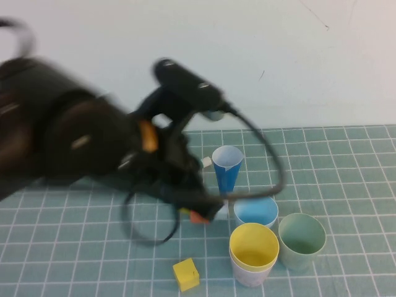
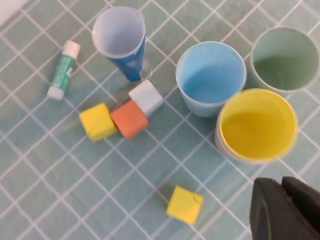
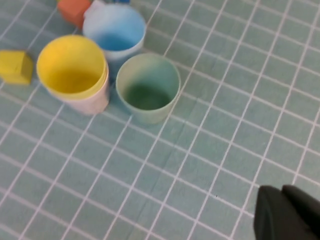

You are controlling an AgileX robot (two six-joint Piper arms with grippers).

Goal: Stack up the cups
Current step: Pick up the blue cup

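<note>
left arm: mine, raised over the left half of the mat, forearm slanting toward the cup cluster; blurred in the high view.
left gripper [image 2: 287, 210]: hangs high above the mat to the left of the cups; only dark fingertips show, nothing between them, closed.
right gripper [image 3: 290, 215]: off to the right of the cups, above bare mat; dark fingertips only, holding nothing visible, closed.
yellow cup [image 1: 253, 246]: smooth plastic tumbler, nested inside the pink cup [image 1: 250, 275], near the front edge; its inside holds nothing.
light blue cup [image 1: 255, 213]: upright just behind the yellow one, touching or nearly so; nothing in it.
pale green cup [image 1: 302, 238]: upright just right of the yellow one, nothing in it.
dark blue cone cup [image 1: 227, 166]: narrow, white inside, stands behind the light blue cup.
blocks: yellow cube [image 1: 185, 274] alone near the front edge, left of the stack; another yellow cube [image 2: 97, 121], orange cube [image 2: 129, 119] and white cube [image 2: 146, 96] clustered, touching in a row.
glue stick [image 2: 63, 70]: green-and-white tube lying flat.
mat [image 1: 346, 161]: teal, white grid.
</note>
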